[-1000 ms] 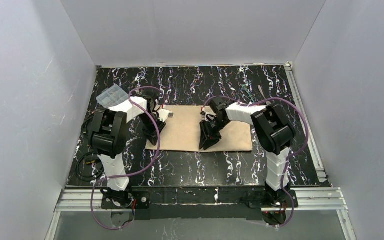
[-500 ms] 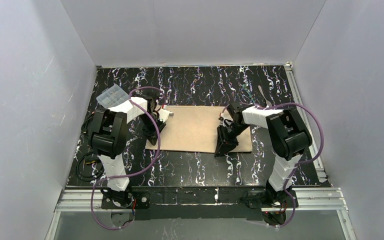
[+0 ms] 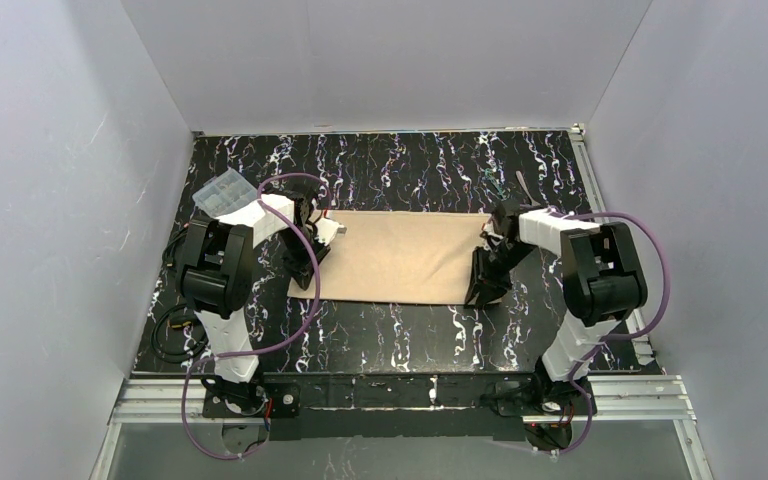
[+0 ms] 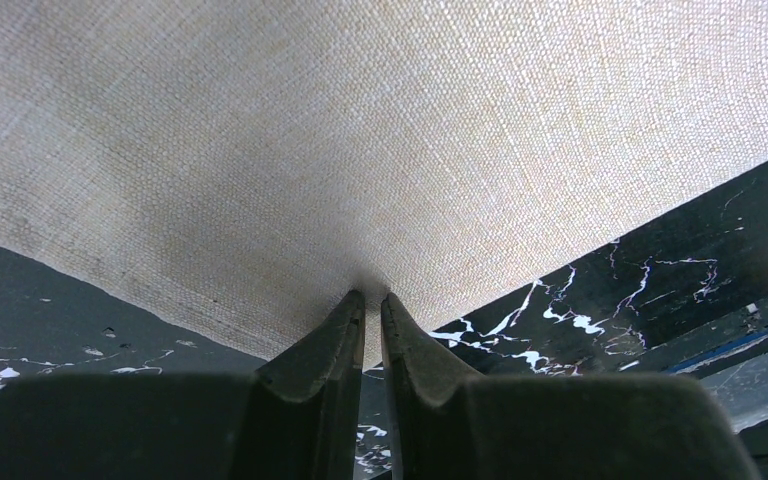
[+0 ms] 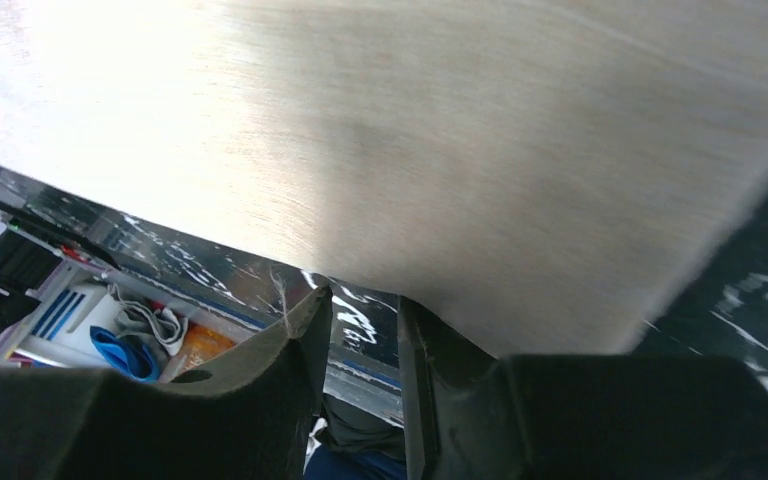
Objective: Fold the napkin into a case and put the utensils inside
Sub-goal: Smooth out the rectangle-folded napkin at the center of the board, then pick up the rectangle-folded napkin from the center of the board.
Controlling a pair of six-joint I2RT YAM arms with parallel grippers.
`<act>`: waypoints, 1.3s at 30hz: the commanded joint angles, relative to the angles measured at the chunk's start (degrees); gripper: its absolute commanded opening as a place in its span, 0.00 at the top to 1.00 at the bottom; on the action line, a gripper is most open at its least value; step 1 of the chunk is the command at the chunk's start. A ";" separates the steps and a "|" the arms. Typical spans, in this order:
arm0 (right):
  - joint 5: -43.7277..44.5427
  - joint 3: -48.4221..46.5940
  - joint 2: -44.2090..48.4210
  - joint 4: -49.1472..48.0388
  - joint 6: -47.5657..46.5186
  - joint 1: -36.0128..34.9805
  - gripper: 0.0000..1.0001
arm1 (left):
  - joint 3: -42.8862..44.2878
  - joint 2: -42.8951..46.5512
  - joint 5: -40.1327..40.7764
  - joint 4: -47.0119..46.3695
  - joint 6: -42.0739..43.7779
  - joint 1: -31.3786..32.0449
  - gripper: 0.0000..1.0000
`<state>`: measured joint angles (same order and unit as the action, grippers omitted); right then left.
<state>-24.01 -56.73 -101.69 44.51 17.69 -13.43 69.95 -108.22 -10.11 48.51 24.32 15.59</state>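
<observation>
from above, the tan napkin [image 3: 395, 255] lies flat as a long rectangle on the tabletop [image 3: 400, 165], which is black marble with white veins. only the left wrist view shows its coarse woven texture and the left pincer [image 4: 370, 297] nearly closed at its 8 o'clock corner. the blurred right wrist view shows the right pincer [image 5: 360, 300] slightly spread at the 4 o'clock corner.

Legible text: none in the 3 views. At lower left of the right wrist view, coloured clutter [image 5: 135, 340] is too blurred to show any print.
</observation>
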 commanded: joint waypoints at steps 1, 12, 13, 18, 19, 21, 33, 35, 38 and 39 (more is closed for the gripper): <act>9.35 1.41 1.39 1.81 -1.63 3.09 0.60 | -1.98 -2.34 6.60 -5.71 3.05 -0.74 0.87; 11.25 0.27 8.27 8.41 1.26 12.86 0.57 | 0.06 -2.95 5.07 -4.92 3.58 -0.36 0.87; 10.87 -1.10 8.77 9.07 1.36 12.89 0.57 | 0.33 -2.96 4.82 -4.74 3.38 -0.20 0.87; 14.30 -7.55 12.23 11.12 2.81 12.86 0.46 | 2.08 -1.76 2.06 -2.43 1.94 0.19 0.87; 14.46 -7.95 12.19 10.27 3.20 12.84 0.44 | 2.66 -1.51 1.15 -1.52 1.42 0.22 0.86; 14.15 -7.26 11.10 8.45 3.90 12.85 0.43 | 4.18 -0.99 -0.59 0.56 0.68 0.22 0.83; 5.54 9.44 15.18 -5.90 10.54 12.61 0.34 | 14.40 3.94 -11.97 13.75 -2.11 0.17 0.55; 6.23 10.71 16.15 -5.01 11.15 11.95 0.34 | 14.23 4.09 -10.96 13.55 -1.65 0.16 0.55; 6.54 13.96 18.29 -7.01 14.24 11.18 0.35 | 12.91 3.46 -6.89 11.72 -0.19 -0.34 0.55; 6.45 15.12 18.92 -8.46 15.54 11.07 0.37 | 12.52 3.15 -5.60 10.98 0.25 -0.65 0.56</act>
<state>-16.78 -45.04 -86.17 39.81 28.36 -1.48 83.00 -106.30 -18.33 58.50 23.07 15.59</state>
